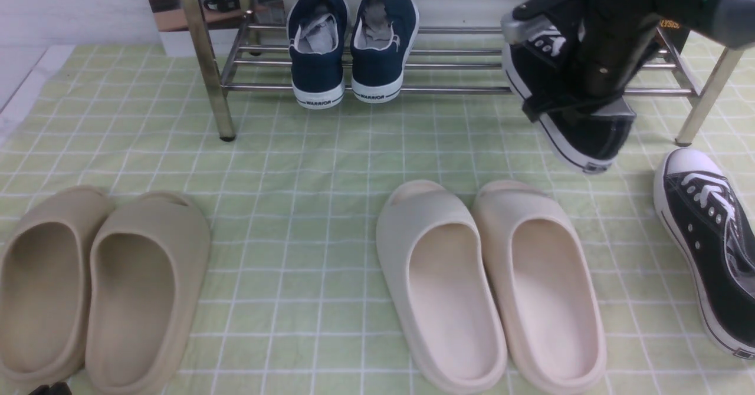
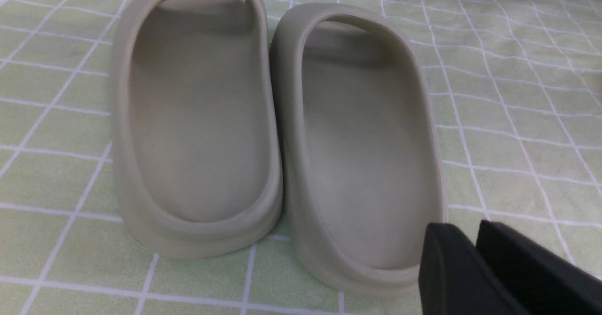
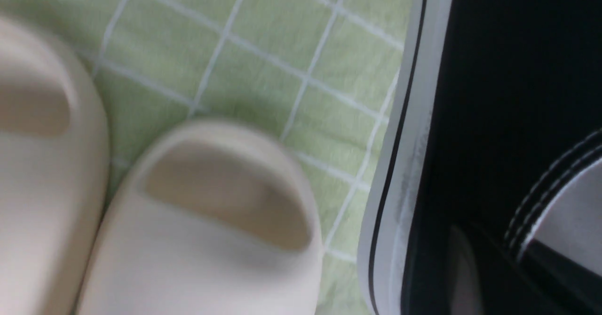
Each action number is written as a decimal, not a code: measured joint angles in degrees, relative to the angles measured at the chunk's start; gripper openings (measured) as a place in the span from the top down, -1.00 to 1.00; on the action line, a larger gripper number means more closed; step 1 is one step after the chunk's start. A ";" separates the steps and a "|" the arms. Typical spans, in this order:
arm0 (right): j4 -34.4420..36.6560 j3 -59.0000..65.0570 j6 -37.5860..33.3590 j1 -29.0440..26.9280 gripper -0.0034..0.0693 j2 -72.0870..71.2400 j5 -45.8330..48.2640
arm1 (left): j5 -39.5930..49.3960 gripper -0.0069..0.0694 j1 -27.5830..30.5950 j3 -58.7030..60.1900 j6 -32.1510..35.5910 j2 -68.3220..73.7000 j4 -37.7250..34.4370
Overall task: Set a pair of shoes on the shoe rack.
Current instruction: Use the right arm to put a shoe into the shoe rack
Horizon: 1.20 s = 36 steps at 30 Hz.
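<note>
The right fingers (image 3: 463, 272) were closed on the side of a black sneaker (image 1: 596, 135), near its opening, and the arm (image 1: 625, 23) held it in front of the right part of the shoe rack (image 1: 448, 91). This shoe hung at a slant, its white toe cap towards the rack and its heel towards the robot, lower in the front view; whether its toe touched the metal bars could not be told. Its mate, the other black sneaker (image 1: 696, 224), sat on the green, white-lined tabletop (image 1: 295, 165) at the far right, sole down, with its toe pointing towards the rack near the right front leg. On the rack, left of the middle, a pair of navy sneakers (image 1: 377, 65) marked WARRIOR stood side by side across the lower bars, heels facing the robot. Two cream slides (image 1: 436, 289) lay close together on the tabletop, left of the second black sneaker, while two beige slides (image 1: 141, 289) lay well to the left, also close together. The left fingers (image 2: 442, 268) showed dark beside the beige slides in the left wrist view, their edges close together; how far apart they stood could not be told, and nothing could be seen in their hold.
</note>
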 joint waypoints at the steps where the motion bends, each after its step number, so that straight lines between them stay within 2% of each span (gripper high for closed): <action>1: -0.19 -2.75 0.00 -0.14 0.87 1.85 0.00 | 0.00 0.55 0.00 0.00 0.00 0.00 0.00; 13: 0.08 -16.85 0.00 -1.27 0.87 11.76 -0.49 | 0.00 0.52 0.00 0.00 0.00 0.00 0.00; 21: -2.12 -17.81 0.16 -1.71 0.87 12.58 -5.92 | 0.00 0.50 0.00 0.00 0.00 0.00 0.00; 31: -2.13 -17.94 -1.09 -1.72 0.87 12.58 -4.39 | 0.00 0.48 0.00 0.00 0.00 0.00 0.00; 36: -2.13 -17.94 -1.09 -1.72 0.79 12.58 -4.52 | 0.00 0.48 0.00 0.00 -0.05 0.00 0.00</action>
